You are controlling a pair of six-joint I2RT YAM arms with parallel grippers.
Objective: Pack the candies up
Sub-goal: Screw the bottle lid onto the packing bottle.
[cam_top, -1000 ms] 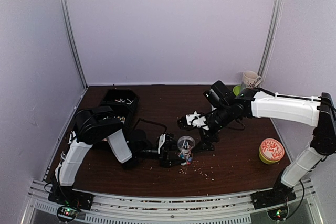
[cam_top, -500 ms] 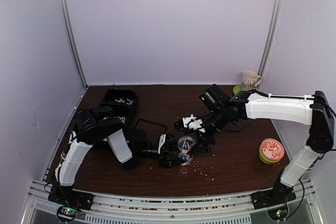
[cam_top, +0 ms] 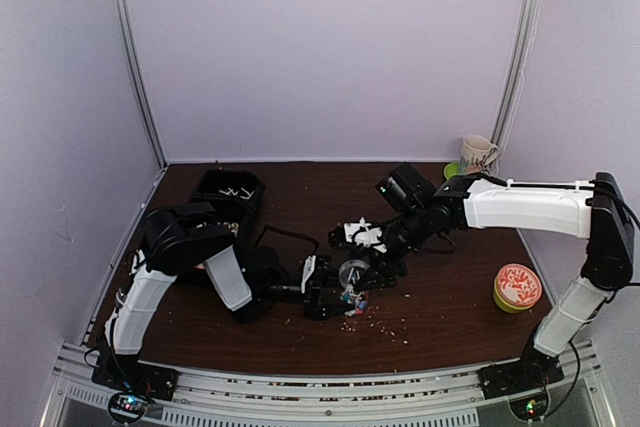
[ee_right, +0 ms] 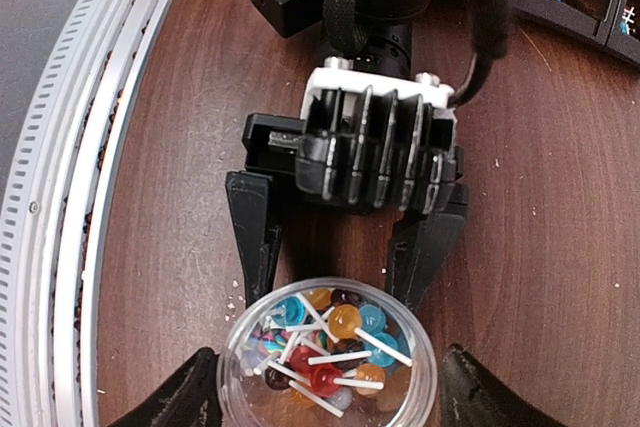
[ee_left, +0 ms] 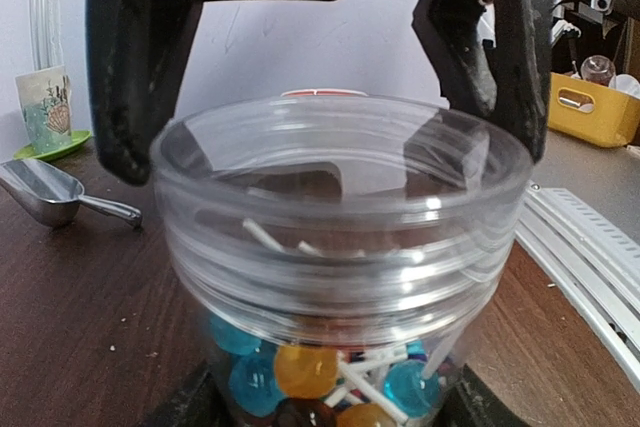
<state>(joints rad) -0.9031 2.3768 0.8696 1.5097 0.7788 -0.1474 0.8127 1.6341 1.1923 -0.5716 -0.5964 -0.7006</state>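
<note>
- Black tray [cam_top: 215, 179]: rectangular, matte, open-topped. It sat left of the jar and farther back, well apart, with small multicoloured pieces inside.
- Left gripper [ee_right: 335, 299]: ribbed black body with two tapered black fingers. It came in from the jar's left, its fingers closed against opposite sides of the jar, holding it.
- Jar [ee_left: 340, 277]: clear plastic, round, with a threaded neck and no lid. It stood upright on the brown wood-grain table [cam_top: 440, 297], long axis vertical, mouth up.
- Candies [ee_right: 345, 322]: glossy balls on thin white sticks, in blue, orange, red and brown. They were heaped in the jar's lower part, their sticks crossed in all directions.
- Right gripper [ee_right: 330, 350]: black fingers straddled the jar from its right. The jaws were wide, with a gap on each side, holding nothing.
- Crumbs [cam_top: 385, 322]: tiny and pale, scattered near the jar's front right.
- Scoop [ee_left: 45, 192]: polished metal with a thin handle, lying flat beyond the jar.
- Mug [cam_top: 477, 152]: pale and printed, upright on a green saucer [ee_left: 75, 139], far back right of the jar.
- Tub [cam_top: 517, 287]: round, yellow-green, with a red-and-white lid. It sat right of the jar, well apart.
</note>
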